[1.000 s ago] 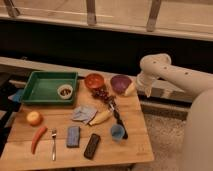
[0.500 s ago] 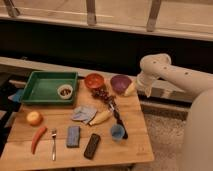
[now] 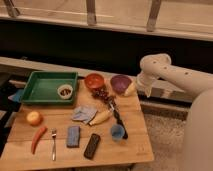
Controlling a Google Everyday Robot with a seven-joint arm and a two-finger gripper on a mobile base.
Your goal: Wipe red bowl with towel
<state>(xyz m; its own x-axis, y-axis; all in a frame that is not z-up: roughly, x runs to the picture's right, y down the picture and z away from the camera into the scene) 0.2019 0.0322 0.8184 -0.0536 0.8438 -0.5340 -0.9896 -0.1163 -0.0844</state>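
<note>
At two o'clock from the middle of the wooden table (image 3: 134, 142), we see the gripper (image 3: 131, 90) at the end of the white arm (image 3: 165, 70), well above the table by the right rim of the purple bowl (image 3: 119, 83). It is open.

The red bowl (image 3: 94, 81) stands upright at twelve o'clock, near the table's far edge. It is just beside the purple bowl and apart from the gripper. The towel (image 3: 84, 114), a crumpled grey-blue cloth, lies near the table's centre, at about seven o'clock from the red bowl and not touching it. A bunch of dark grapes (image 3: 102, 93) sits close to the red bowl at its five o'clock.

A banana (image 3: 100, 117) lies just beside the towel at its three o'clock. A green tray (image 3: 49, 102) fills ten o'clock, with a small dish (image 3: 64, 91) inside its right end. At eight o'clock we find an apple (image 3: 34, 118) and, nearer us, a red chilli (image 3: 38, 138). Along the near edge lie a fork (image 3: 53, 144), a blue sponge (image 3: 73, 136) and a black remote (image 3: 92, 146), with a blue cup (image 3: 117, 131) at five o'clock.
</note>
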